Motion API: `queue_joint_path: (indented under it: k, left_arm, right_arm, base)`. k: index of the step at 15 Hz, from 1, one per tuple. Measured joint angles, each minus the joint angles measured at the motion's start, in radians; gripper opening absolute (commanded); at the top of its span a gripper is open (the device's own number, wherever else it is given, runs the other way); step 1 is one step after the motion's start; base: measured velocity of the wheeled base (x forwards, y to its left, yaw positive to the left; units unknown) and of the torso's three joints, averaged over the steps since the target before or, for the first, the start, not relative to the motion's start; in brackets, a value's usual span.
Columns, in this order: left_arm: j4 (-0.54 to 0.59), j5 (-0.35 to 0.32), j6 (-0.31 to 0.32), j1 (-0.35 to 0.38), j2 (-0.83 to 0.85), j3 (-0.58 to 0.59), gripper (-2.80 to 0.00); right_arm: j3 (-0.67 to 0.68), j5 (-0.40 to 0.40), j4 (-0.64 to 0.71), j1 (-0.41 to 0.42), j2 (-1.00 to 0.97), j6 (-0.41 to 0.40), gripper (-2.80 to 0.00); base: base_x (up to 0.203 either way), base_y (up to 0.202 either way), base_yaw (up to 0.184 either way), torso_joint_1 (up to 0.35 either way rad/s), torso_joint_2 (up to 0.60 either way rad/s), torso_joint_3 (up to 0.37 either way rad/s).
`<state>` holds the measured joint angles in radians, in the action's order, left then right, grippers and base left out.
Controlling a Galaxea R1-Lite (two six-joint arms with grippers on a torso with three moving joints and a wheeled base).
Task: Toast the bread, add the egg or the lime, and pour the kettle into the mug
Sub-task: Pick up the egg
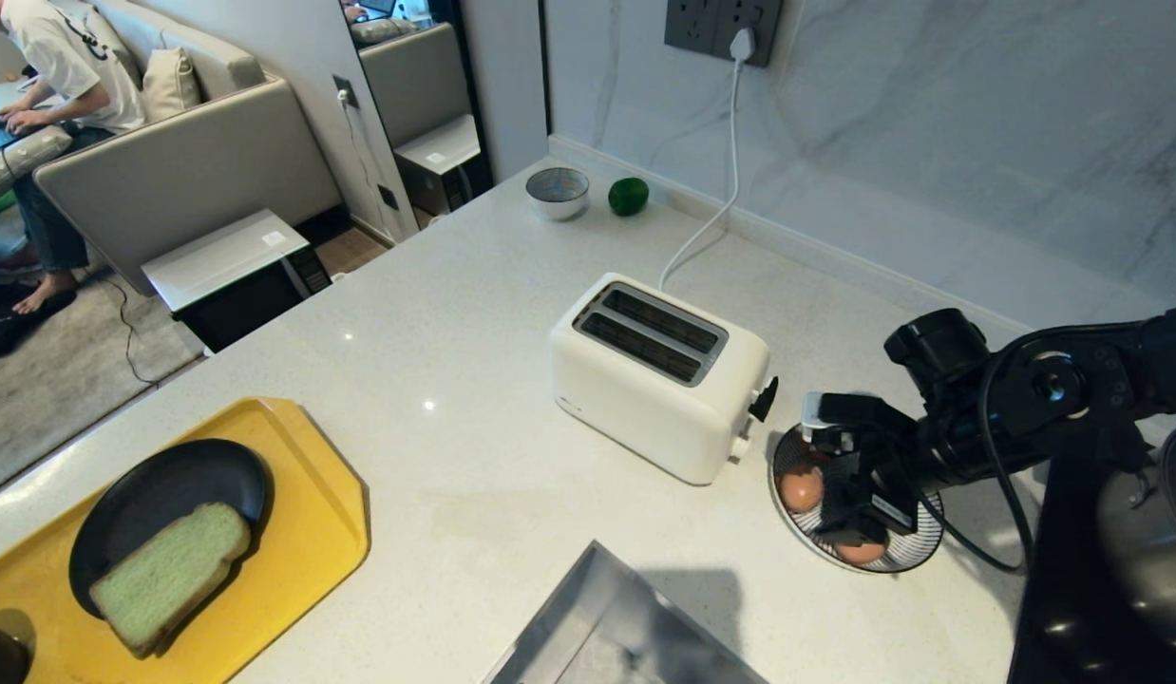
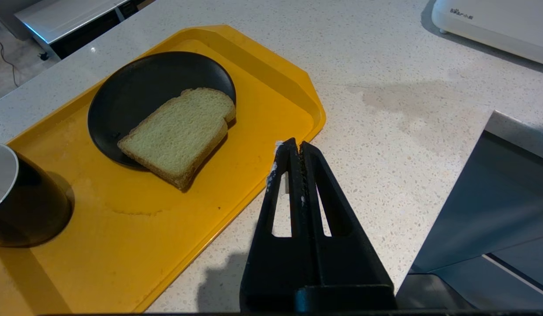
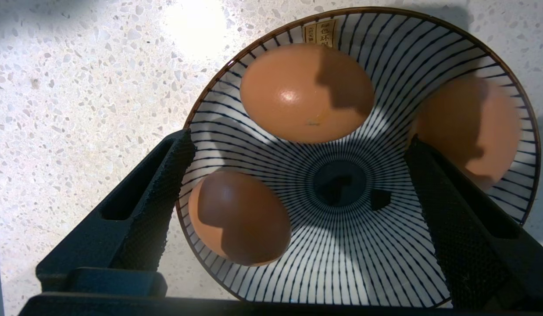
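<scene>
Eggs are the nearest hazard: three brown ones lie loose in the striped bowl (image 3: 508,79), and the right gripper (image 3: 298,175) hangs just above them with its jaws spread wide, empty. In the right wrist view, one finger sits by the bowl's rim beside the lower egg (image 3: 238,217), the other stands in front of the egg at the far side (image 3: 466,118), and the uppermost egg (image 3: 304,92) lies beyond the gap between them. None sits squarely between the pads, so a descent from here would likely land a fingertip on a shell or on the rim; that could crack an egg, tip the bowl, or send an egg rolling onto the counter (image 1: 474,313). Smooth, rounded shells are also apt to squirt sideways if the jaws close off-centre, and too hard a squeeze would break one.

In the head view the bowl stands just beside the lever end of the toaster (image 1: 659,380), so a wide swing of the arm could knock the lever.

The bread (image 1: 170,575) rests on the black plate (image 1: 142,494) on the yellow tray (image 1: 312,532), overhanging the plate's edge, not in the toaster. The mug (image 2: 17,197) stands on the same tray. The lime (image 1: 628,196) sits at the back, near the grey bowl (image 1: 557,192). No kettle can be picked out for certain. The left gripper (image 2: 293,151) is pressed together, holding nothing, near the tray's edge
</scene>
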<state>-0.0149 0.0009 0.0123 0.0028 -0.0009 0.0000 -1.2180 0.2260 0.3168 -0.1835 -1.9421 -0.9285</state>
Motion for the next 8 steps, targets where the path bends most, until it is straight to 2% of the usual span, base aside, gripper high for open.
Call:
queue_joint_path:
  k: [8]
  left_arm:
    - [0.0,0.001,0.0,0.0,0.0,0.0,-2.8]
  right_arm:
    - [-0.001,0.0,0.0,0.001,0.011,0.0,0.0]
  base:
    - [0.0,0.0,0.0,0.0,0.0,0.0]
